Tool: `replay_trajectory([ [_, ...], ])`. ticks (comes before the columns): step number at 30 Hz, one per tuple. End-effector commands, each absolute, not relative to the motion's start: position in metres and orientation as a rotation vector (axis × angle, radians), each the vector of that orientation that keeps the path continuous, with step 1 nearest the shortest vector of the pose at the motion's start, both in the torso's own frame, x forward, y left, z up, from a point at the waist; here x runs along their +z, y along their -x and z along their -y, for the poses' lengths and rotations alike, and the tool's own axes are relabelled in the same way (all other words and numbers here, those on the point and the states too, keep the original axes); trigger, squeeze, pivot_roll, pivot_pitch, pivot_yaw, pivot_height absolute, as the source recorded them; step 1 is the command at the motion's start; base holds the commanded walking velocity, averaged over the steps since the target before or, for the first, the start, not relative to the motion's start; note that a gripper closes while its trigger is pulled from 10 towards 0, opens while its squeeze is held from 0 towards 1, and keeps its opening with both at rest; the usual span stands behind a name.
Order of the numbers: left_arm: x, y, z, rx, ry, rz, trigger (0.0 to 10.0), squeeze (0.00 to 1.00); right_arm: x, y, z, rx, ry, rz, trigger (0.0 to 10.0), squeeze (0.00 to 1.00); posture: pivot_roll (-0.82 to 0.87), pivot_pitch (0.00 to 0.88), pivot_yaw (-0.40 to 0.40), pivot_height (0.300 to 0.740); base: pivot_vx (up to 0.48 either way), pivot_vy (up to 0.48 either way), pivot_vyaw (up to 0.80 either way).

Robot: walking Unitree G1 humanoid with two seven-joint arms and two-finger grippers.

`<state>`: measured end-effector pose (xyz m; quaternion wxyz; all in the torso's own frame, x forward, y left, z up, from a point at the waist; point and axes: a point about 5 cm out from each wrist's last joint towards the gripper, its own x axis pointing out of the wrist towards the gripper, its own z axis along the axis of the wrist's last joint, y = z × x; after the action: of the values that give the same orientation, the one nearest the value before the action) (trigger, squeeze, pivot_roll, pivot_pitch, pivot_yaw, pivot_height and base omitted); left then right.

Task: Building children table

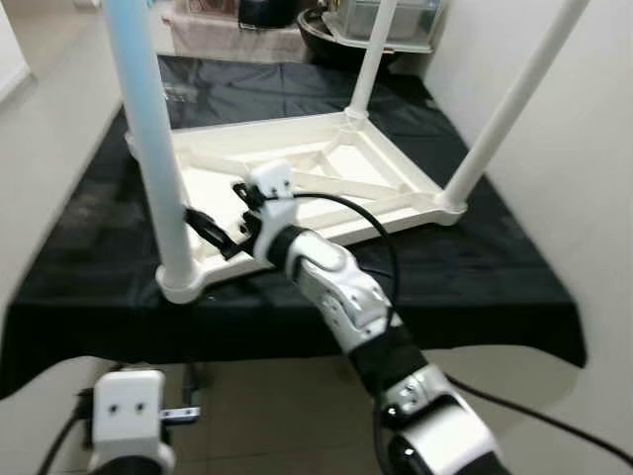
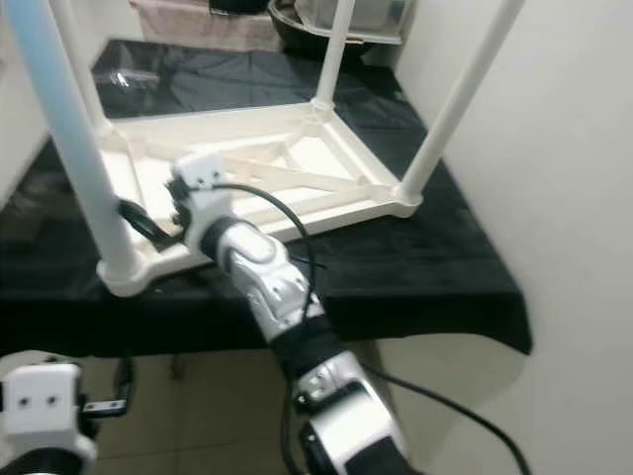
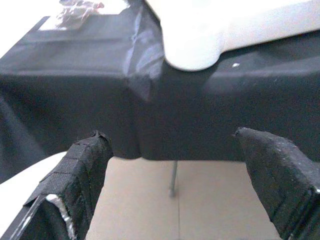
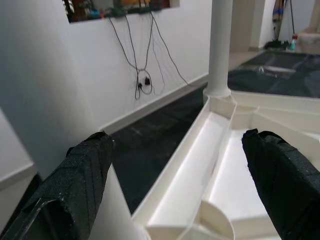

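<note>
A white children's table [image 1: 326,168] lies upside down on a black-draped surface [image 1: 465,267], its legs pointing up. The near-left leg [image 1: 148,129] stands in its corner socket [image 1: 183,282] at the front edge. My right gripper [image 1: 205,228] reaches across to that corner, just right of the leg and low over the frame. In the right wrist view it [image 4: 177,136] is open, with the frame rail [image 4: 190,170] between its fingers [image 4: 85,170]. My left gripper [image 3: 169,135] is open in front of the cloth's front edge, facing the corner socket [image 3: 195,45] from the front.
A white wall [image 1: 584,148] runs close along the right side. Three more legs [image 1: 509,109] rise at the right and far corners. A dark bowl [image 1: 331,40] and a clear container [image 1: 396,20] sit behind. Tan floor [image 1: 257,416] lies below the front edge.
</note>
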<state>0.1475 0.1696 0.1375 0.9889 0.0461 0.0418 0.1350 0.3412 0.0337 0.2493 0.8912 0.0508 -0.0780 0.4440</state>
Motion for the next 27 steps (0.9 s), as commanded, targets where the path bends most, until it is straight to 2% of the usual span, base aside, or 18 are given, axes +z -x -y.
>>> replay_trajectory([
  [1,0.138,-0.145,-0.171,0.285,-0.100,-0.089,10.0,0.00,0.267,-0.314,-0.078,1.094,-0.241,0.210,10.0,0.00,0.02,0.235,-0.160,0.734,0.000,0.000,0.00],
  [5,0.138,-0.147,-0.173,0.286,-0.105,-0.086,10.0,0.00,0.272,-0.308,-0.080,1.172,-0.276,0.220,10.0,0.00,0.02,0.236,-0.157,0.734,0.000,0.000,0.00],
  [8,0.140,-0.151,-0.174,0.285,-0.108,-0.076,10.0,0.00,0.257,-0.320,-0.068,1.120,-0.136,0.209,10.0,0.00,0.03,0.223,-0.150,0.734,0.000,0.000,0.00],
  [11,0.139,-0.152,-0.174,0.280,-0.110,-0.076,10.0,0.00,0.250,-0.328,-0.060,1.092,-0.093,0.195,10.0,0.00,0.03,0.219,-0.148,0.734,0.000,0.000,0.00],
  [12,0.138,-0.152,-0.175,0.276,-0.111,-0.078,10.0,0.00,0.244,-0.334,-0.052,1.077,-0.075,0.179,10.0,0.00,0.03,0.216,-0.146,0.734,0.000,0.000,0.00],
  [13,0.137,-0.153,-0.176,0.272,-0.111,-0.082,10.0,0.00,0.237,-0.345,-0.032,1.067,-0.076,0.159,10.0,0.00,0.03,0.208,-0.138,0.734,0.000,0.000,0.00],
  [15,0.137,-0.153,-0.176,0.272,-0.111,-0.082,10.0,0.00,0.237,-0.345,-0.032,1.067,-0.076,0.159,10.0,0.00,0.03,0.208,-0.138,0.734,0.000,0.000,0.00],
  [19,0.134,-0.157,-0.176,0.255,-0.113,-0.084,10.0,0.00,0.230,-0.363,0.023,0.899,-0.140,0.192,10.0,0.00,0.02,0.180,-0.115,0.734,0.000,0.000,0.00],
  [27,0.134,-0.164,-0.177,0.233,-0.122,-0.075,10.0,0.00,0.219,-0.361,0.045,0.792,-0.142,0.191,10.0,0.00,0.03,0.145,-0.089,0.734,0.000,0.000,0.65],
])
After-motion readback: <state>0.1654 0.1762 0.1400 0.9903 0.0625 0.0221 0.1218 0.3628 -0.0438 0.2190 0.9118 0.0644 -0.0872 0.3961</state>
